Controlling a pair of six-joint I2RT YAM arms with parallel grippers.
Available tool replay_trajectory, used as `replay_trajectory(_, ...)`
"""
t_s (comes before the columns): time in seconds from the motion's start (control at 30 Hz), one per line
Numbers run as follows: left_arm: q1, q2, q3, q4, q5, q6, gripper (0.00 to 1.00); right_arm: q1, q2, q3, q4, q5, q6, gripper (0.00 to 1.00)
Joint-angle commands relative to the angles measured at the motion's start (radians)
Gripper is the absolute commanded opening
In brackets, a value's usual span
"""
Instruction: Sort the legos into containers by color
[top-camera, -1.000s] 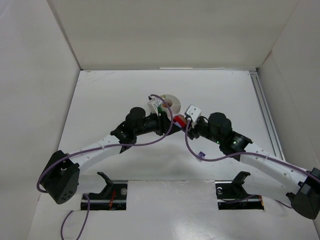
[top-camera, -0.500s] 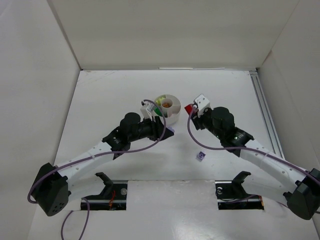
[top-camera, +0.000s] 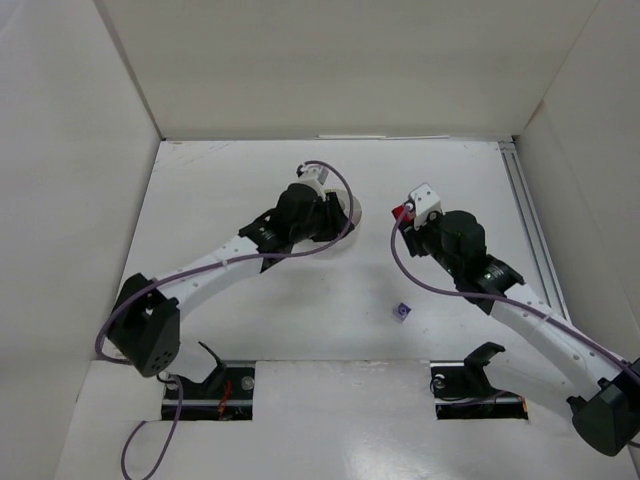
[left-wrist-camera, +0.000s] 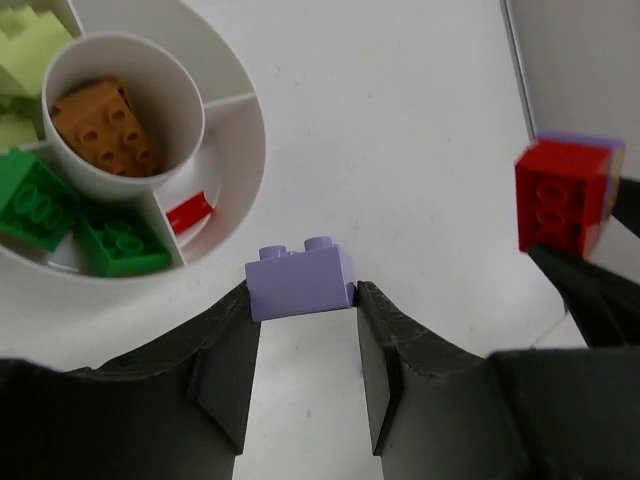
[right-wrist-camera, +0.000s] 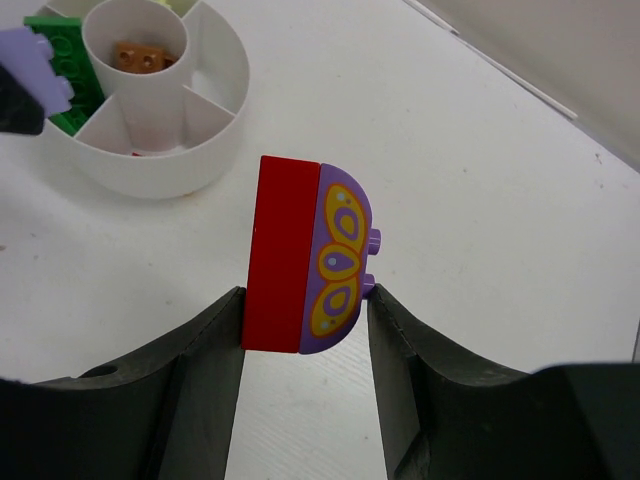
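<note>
Sitting between left gripper (left-wrist-camera: 303, 298) fingertips, purple brick (left-wrist-camera: 300, 282)

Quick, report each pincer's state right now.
Left pincer: closed on the light purple brick.
Right pincer: closed on the red brick, a purple printed piece stuck to it.

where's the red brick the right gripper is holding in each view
Top external: the red brick is right of centre, just right of the dish.
Left wrist: at the right edge, mid-height.
Right wrist: centre of the frame, with a purple piece stuck to its right face.
Shared landmark: the white dish, left of the brick in every view.
</note>
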Motion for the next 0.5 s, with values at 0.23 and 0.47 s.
replay_trajectory(0.23, -0.021, 0.178, 0.288, -0.24, -0.273, -0.105, 0.31, -0.067, -0.062, 0.01, -0.062, 0.031, 0.003, 0.27)
replay_trajectory(0.47, -0.063, 0.245, 0.375, -0.299, -0.385, -0.209, 0.32, -0.087, -0.08, 0.0, -0.071, 0.031, -0.006, 0.27)
